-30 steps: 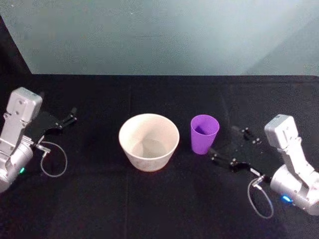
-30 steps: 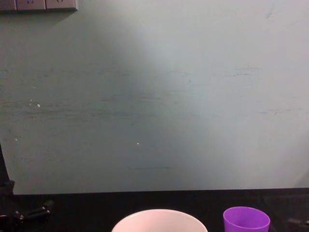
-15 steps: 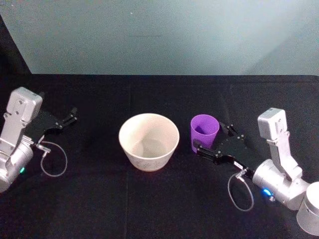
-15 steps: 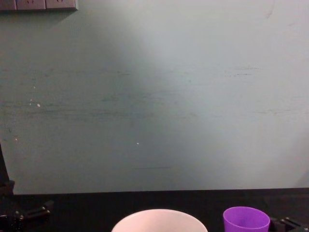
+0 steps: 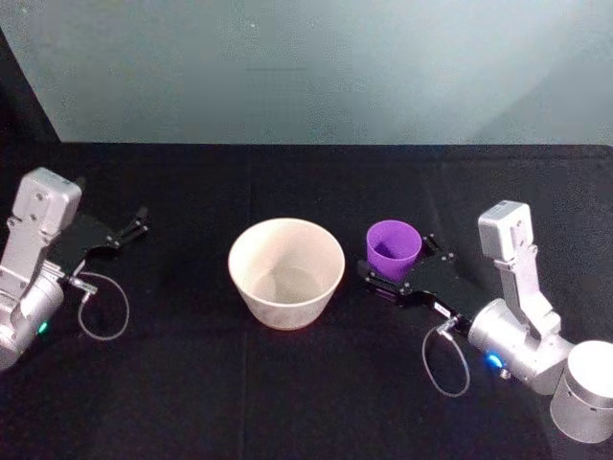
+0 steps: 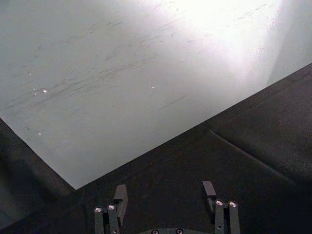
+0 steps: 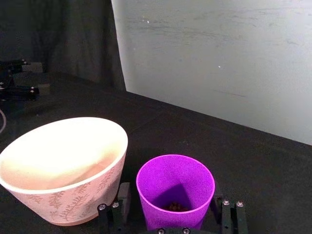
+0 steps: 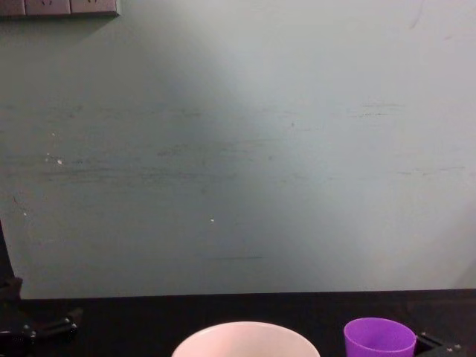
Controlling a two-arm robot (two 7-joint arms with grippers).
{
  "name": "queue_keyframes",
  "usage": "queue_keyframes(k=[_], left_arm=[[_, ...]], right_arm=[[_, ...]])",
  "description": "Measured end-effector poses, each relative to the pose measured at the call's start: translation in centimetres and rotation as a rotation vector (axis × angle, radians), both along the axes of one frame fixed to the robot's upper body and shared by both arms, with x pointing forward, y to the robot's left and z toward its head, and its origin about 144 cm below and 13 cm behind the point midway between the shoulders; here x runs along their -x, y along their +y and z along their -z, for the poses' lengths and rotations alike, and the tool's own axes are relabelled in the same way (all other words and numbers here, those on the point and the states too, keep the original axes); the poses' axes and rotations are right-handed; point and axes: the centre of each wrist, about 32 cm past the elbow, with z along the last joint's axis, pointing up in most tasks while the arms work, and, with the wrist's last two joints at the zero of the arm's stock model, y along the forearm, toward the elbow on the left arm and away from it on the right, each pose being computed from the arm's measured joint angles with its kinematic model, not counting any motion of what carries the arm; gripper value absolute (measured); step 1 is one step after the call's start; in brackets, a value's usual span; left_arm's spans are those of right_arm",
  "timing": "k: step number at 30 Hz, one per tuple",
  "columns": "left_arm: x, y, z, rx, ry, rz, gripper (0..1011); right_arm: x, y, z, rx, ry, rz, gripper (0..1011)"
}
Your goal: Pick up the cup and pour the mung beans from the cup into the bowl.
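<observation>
The purple ribbed cup (image 5: 393, 249) stands upright on the black table, just right of the wide white bowl (image 5: 286, 272). My right gripper (image 5: 398, 263) is open, with one finger on each side of the cup's lower half. In the right wrist view the cup (image 7: 175, 184) sits between the fingers (image 7: 115, 212), and a few dark mung beans (image 7: 173, 207) lie at its bottom. The bowl (image 7: 62, 165) beside it has a faint leaf pattern. Low in the chest view I see the bowl's rim (image 8: 245, 336) and the cup (image 8: 379, 338). My left gripper (image 5: 131, 229) rests open at the far left, also seen as the left gripper (image 6: 165, 195).
A black cloth (image 5: 306, 383) covers the table, which ends at a pale grey-green wall (image 5: 316, 67) behind. A loose cable loop (image 5: 103, 309) hangs by the left arm and another cable loop (image 5: 442, 359) by the right arm. There is free tabletop in front of the bowl.
The right arm has slid leftward to the cup, so its open fingers now stand on either side of it. Cup, bowl and left arm have not moved.
</observation>
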Motion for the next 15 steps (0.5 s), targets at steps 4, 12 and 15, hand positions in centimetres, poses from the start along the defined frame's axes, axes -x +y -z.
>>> queue_keyframes(k=[4, 12, 15], left_arm=[[0.0, 0.0, 0.0, 0.0, 0.0, 0.0, 1000], [0.0, 0.0, 0.0, 0.0, 0.0, 0.0, 1000], [0.0, 0.0, 0.0, 0.0, 0.0, 0.0, 1000]], right_arm=[[-0.06, 0.11, 0.2, 0.0, 0.003, 0.001, 1003], [-0.11, 0.26, 0.55, -0.009, -0.001, 0.005, 918], [-0.05, 0.28, 0.68, -0.013, -0.002, 0.009, 838]])
